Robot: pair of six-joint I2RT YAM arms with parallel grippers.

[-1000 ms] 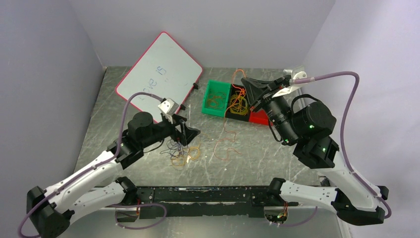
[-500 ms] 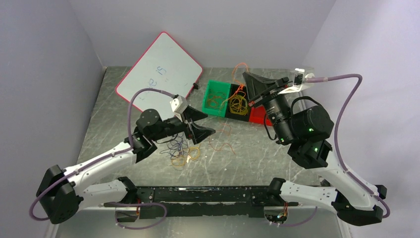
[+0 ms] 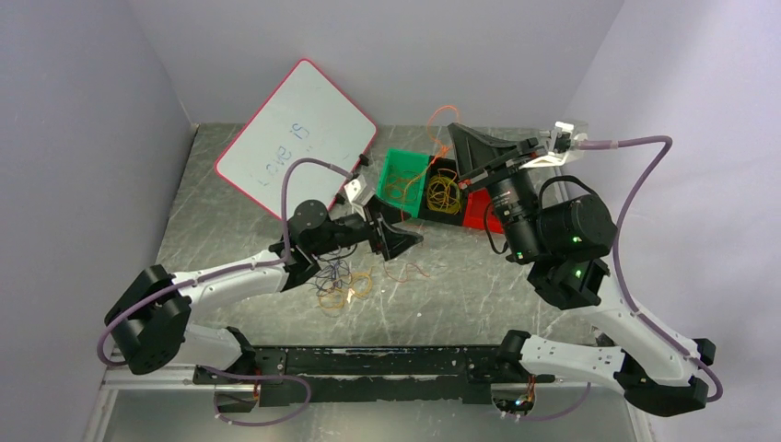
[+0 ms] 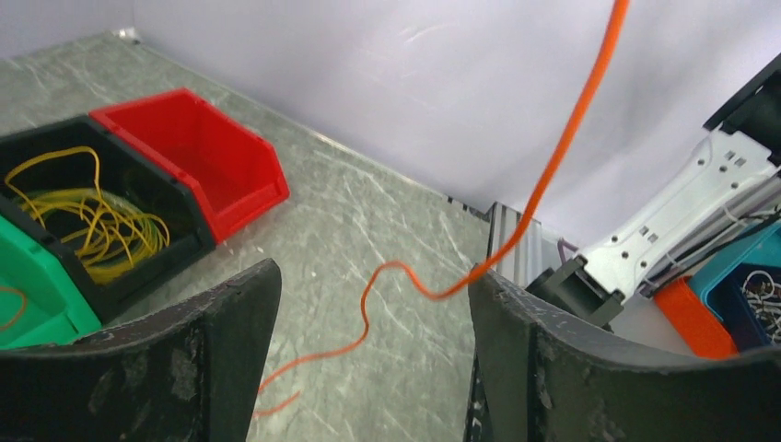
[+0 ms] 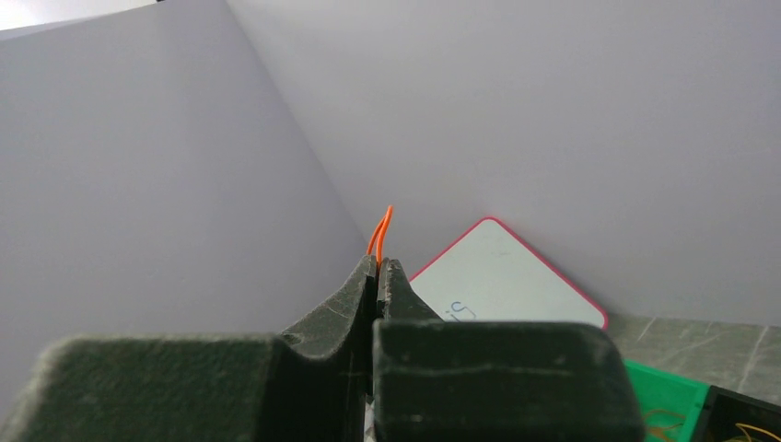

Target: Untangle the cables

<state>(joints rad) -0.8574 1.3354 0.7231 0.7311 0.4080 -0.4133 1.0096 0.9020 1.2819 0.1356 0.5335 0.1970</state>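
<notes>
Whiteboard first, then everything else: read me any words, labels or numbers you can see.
"Love is": handwritten on the whiteboard, faint.
Right wrist view: a scrap of that writing at the board's lower edge, too cut off to read.
No other text shows.

The grey table (image 3: 516, 295) bears a whiteboard (image 3: 295, 138), green bin (image 4: 37, 304), black bin (image 4: 175, 250), red bin (image 4: 230, 189) and loose cables (image 3: 336, 287).

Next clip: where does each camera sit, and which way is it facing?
Top external: above and behind, looking down on the table; left arm and right arm show.
Left wrist: faces the black bin and red bin; its open left pincer frames the orange cable.
Right wrist: faces the wall and whiteboard; right pincer shut on that cable.
Shared: the orange cable, in all three.
</notes>
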